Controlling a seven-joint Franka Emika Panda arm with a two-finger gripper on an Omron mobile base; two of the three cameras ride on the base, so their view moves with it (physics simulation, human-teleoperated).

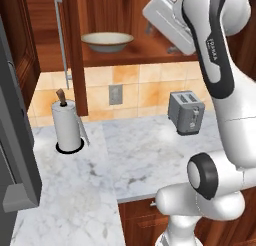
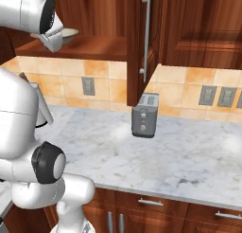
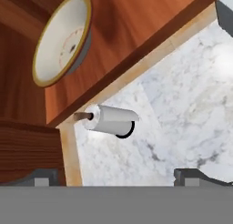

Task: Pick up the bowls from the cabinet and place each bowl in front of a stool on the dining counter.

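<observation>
1. You have the cream bowl [image 1: 107,41] sitting upright on the open shelf of the cabinet [image 1: 165,52], toward its left side, with the tall door [image 1: 74,50] swung out beside it. The right base view catches a sliver of the same bowl just behind the robot's wrist.
2. Your gripper [image 3: 116,175] is raised to shelf level, off to the bowl's right and apart from it. The jaws stand spread wide and empty; only the two dark fingertips [image 3: 195,176] show at the bottom of the hand view, with nothing between them.
3. Expect the bowl to behave as a rigid, glazed ceramic piece: moderately light, slick on the walls, and liable to chip or break if it drops onto the marble counter [image 1: 150,150] below (judged from its look, not tested).
4. Take hold at the thin brown rim [image 3: 86,22], one finger inside and one outside the wall. The body looks too wide to span.
5. Choose the near edge, facing the shelf opening, so the hand stays clear of the door.
6. Mind the paper towel roll [image 1: 67,126] and the toaster [image 1: 186,112] below when you bring the bowl out.
</observation>
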